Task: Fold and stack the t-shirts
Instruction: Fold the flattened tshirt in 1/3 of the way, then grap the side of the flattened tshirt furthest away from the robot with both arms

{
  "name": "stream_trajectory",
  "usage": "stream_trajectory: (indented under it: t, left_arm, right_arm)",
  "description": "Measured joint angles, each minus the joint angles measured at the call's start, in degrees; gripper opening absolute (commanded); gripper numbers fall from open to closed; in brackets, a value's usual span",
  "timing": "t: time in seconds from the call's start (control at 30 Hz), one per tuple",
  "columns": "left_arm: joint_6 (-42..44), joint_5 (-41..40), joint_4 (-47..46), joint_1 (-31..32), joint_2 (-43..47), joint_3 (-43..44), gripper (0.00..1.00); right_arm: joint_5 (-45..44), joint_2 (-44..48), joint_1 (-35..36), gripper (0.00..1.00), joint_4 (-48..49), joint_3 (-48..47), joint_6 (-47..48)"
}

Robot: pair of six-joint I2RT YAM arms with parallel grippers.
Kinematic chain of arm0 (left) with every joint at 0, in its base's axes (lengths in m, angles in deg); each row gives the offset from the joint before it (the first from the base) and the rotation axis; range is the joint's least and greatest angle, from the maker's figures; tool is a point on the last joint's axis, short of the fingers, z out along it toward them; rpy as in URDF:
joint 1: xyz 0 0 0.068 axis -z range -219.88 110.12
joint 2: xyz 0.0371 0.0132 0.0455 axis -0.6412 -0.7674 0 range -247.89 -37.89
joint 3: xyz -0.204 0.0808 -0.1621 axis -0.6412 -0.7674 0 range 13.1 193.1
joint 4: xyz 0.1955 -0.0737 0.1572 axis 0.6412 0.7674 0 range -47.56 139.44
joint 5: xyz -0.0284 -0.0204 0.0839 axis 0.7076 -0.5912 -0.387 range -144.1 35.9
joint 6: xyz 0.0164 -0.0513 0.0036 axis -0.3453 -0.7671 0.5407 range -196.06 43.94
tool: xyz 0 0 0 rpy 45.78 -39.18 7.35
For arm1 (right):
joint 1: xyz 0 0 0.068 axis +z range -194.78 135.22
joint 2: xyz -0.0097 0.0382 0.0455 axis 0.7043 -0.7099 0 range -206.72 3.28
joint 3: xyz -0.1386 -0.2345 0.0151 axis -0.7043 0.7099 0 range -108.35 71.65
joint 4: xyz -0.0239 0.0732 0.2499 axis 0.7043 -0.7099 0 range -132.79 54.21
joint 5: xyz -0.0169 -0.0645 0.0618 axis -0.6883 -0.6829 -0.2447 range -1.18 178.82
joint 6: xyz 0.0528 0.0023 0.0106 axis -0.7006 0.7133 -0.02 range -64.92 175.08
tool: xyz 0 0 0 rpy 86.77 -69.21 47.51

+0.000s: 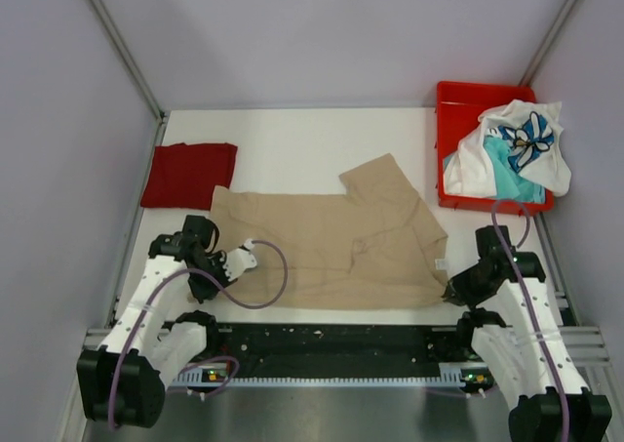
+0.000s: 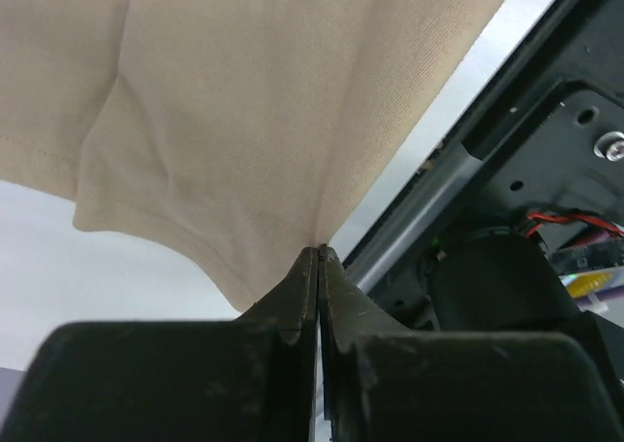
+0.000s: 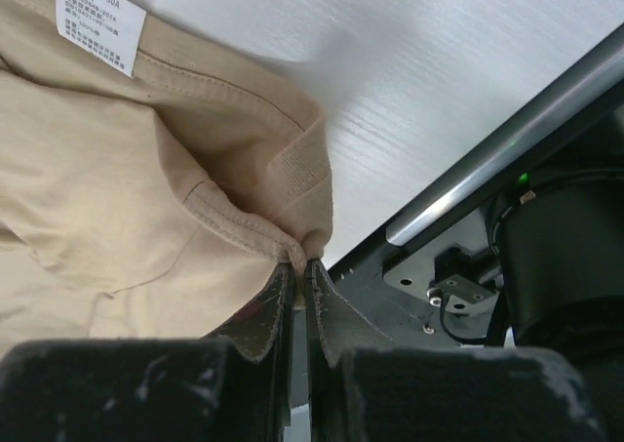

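Firmly between both jaws: tan t-shirt (image 1: 331, 252) corners.

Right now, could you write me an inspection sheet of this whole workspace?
Surface: white tabletop.
Job's things: plain tan cloth t-shirt spread mid-table; dark red cloth t-shirt folded far left; white blue-printed t-shirt and teal t-shirt heaped in red plastic bin, far right.
Clutter: nothing seen.
Hands: left hand shut on the tan t-shirt's near-left corner; right hand shut on its near-right edge.
Cables: purple cable loops over the tan t-shirt.
Surroundings: pale walls, metal frame posts.
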Motion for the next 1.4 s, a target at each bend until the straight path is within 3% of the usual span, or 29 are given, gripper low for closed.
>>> stream_trajectory:
  t: [0.03,0.1,0.13,0.2,0.23,0.27,0.43,0.57,0.7,0.93,1.17,1.4]
  left_arm:
    - [0.1,0.0,1.0,0.0,0.0,0.2,0.03]
    - [0.2,0.0,2.4,0.0,-0.1,0.3,0.41]
    - [0.7,-0.1,2.9,0.0,-0.2,0.3,0.62]
    - [0.5,-1.1,3.7,0.0,-0.7,0.4,0.76]
    - [0.6,-1.9,3.6,0.0,-1.1,0.7,0.78]
    - [0.3,-2.6,2.8,0.0,-1.5,1.6,0.80]
    - [-2.4,-4.5,1.6,-0.9,-7.1,12.9,0.83]
    - [-5.9,-2.5,-5.3,-2.0,-15.7,25.7,0.80]
    - [-11.3,0.3,-9.1,-3.1,-27.8,37.7,0.71]
    - [-23.1,4.2,-13.5,-7.9,-49.3,55.6,0.72]
    - [-33.6,6.5,-15.9,-12.0,-58.2,58.8,0.71]
    - [-38.4,7.6,-18.5,-12.8,-60.8,58.8,0.71]
  right_arm:
    - [0.2,0.3,0.0,0.00,-0.3,-0.2,0.3]
    - [0.7,0.2,0.0,0.00,-0.7,-0.4,0.7]
    - [0.8,0.0,0.0,0.22,-0.7,-0.4,0.9]
    - [1.0,-0.5,0.0,0.66,-0.7,-0.4,1.2]
    - [1.2,-0.6,0.0,0.81,-0.7,-0.4,1.1]
    - [2.3,-0.7,-0.1,0.85,1.7,-0.8,0.0]
    - [4.2,0.0,0.0,0.90,4.2,-8.1,5.8]
    - [4.7,-3.6,0.2,0.90,8.7,-21.0,14.8]
    - [5.1,-17.3,0.6,0.90,16.1,-37.7,26.1]
    - [4.6,-51.9,6.0,0.73,22.5,-61.6,40.0]
    - [3.9,-85.2,9.5,0.70,23.1,-86.8,44.8]
    - [0.2,-100.7,12.4,0.69,21.7,-97.2,46.1]
